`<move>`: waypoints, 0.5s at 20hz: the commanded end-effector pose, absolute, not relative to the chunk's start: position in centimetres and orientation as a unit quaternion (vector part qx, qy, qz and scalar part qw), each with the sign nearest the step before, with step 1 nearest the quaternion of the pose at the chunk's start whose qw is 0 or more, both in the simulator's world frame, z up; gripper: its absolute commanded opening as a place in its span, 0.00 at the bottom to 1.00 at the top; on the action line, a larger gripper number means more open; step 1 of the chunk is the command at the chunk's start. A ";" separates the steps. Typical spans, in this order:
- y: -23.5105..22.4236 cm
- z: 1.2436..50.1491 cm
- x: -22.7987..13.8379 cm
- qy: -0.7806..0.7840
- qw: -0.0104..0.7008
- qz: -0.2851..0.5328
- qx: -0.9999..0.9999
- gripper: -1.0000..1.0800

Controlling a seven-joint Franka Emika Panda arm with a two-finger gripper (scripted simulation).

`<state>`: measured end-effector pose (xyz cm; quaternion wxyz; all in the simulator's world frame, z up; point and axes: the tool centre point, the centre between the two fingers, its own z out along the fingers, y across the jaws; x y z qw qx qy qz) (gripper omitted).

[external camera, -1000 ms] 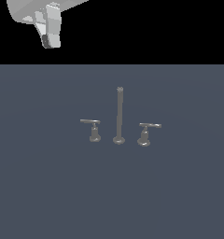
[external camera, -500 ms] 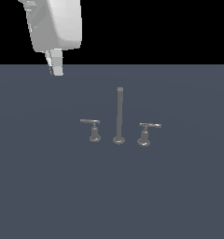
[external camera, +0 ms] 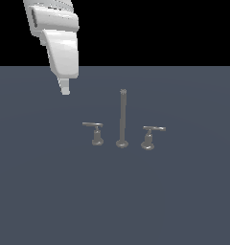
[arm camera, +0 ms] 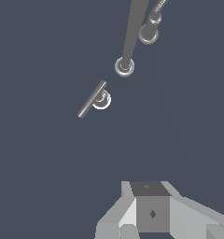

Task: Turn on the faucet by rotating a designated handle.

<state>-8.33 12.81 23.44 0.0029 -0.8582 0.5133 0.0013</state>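
Hanging well above and apart from the faucet [external camera: 122,119], the gripper [external camera: 64,88], its finger spacing not discernible, is judged mid-approach, with descent needed toward the handle [external camera: 93,125] at the exterior view's left.

Faucet [external camera: 122,119] upright; handle [external camera: 94,126] level, untouched.

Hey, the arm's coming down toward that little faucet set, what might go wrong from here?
1. The handle stands close beside the tall spout rod; the hand, now above and toward the exterior view's left, might clip the rod while approaching.
2. A similar second lever sits on the rod's far side; heading there would turn the wrong one.
3. The handle's bar is thin and flat, so the hand could slide off while pushing it.
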 end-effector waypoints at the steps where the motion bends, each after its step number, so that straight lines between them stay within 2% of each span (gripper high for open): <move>1: 12.9 22.4 -7.3 0.533 0.003 0.001 -0.846 0.00; 10: 12.7 18.4 -3.7 0.602 0.002 0.001 -0.799 0.00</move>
